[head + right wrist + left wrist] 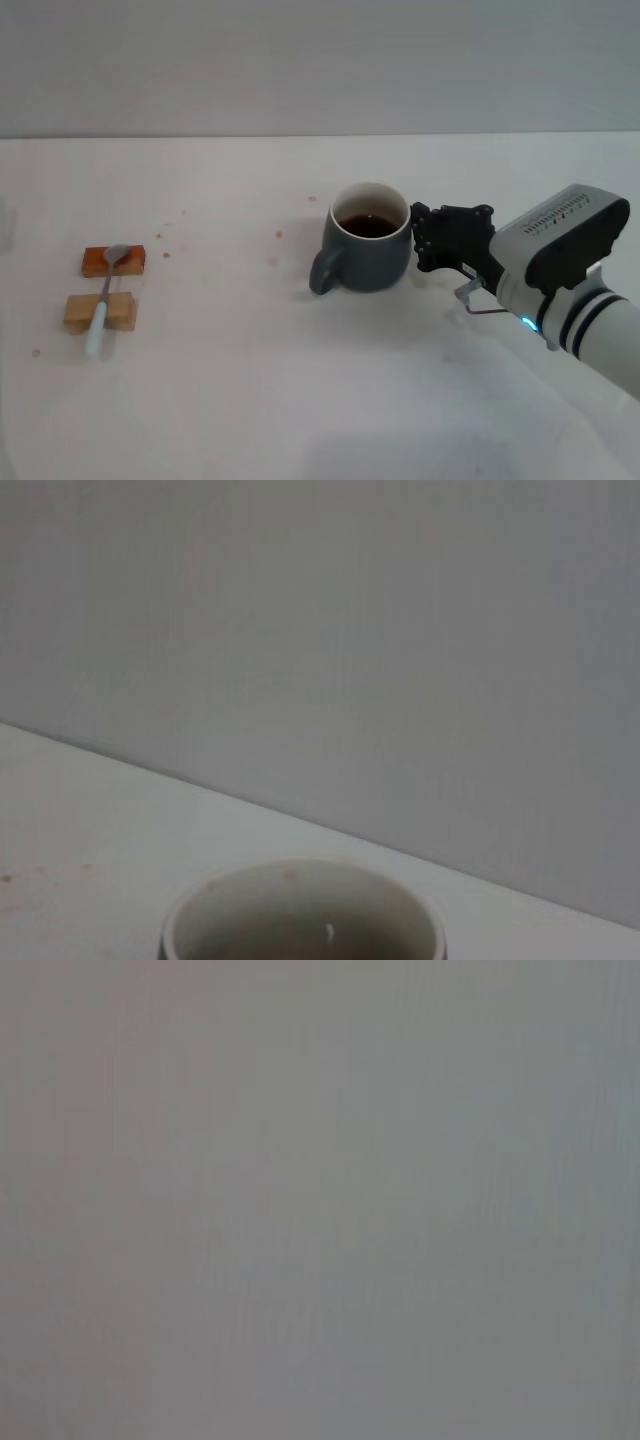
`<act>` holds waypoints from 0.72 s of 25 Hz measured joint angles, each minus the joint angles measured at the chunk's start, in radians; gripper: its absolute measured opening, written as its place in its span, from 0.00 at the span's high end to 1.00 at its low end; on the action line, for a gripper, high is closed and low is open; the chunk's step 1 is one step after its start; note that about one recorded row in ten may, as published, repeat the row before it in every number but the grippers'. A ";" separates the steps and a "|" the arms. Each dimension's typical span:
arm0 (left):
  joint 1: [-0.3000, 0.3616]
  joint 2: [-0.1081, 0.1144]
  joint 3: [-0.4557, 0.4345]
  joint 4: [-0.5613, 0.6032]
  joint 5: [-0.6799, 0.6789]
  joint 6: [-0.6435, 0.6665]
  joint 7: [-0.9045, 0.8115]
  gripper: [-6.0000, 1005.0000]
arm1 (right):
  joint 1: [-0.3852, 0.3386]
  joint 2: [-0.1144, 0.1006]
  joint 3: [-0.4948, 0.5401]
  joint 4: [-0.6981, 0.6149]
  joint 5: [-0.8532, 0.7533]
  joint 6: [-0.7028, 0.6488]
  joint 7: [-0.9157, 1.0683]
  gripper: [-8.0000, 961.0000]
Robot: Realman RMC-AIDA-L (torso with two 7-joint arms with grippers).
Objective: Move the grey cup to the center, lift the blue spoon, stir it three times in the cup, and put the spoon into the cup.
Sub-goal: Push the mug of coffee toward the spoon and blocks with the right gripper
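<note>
Head view shows the white desk (300, 400) with the right end effector (425, 245) against the side of the grey cup (368, 250), opposite its handle; whether its fingers are spread or pressed together I cannot tell. The cup sits near the desk's middle, dark liquid inside. To finish this step well, I judge the push should stay slow and level so nothing sloshes. Two wooden blocks (100, 311) lie close together on the left, carrying the blue spoon (103, 305) across them. The left end effector is out of sight.
</note>
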 joint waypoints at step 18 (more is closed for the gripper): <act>0.003 0.002 0.003 0.000 0.000 0.020 0.000 0.17 | 0.034 0.000 -0.068 0.055 0.003 0.049 0.079 0.96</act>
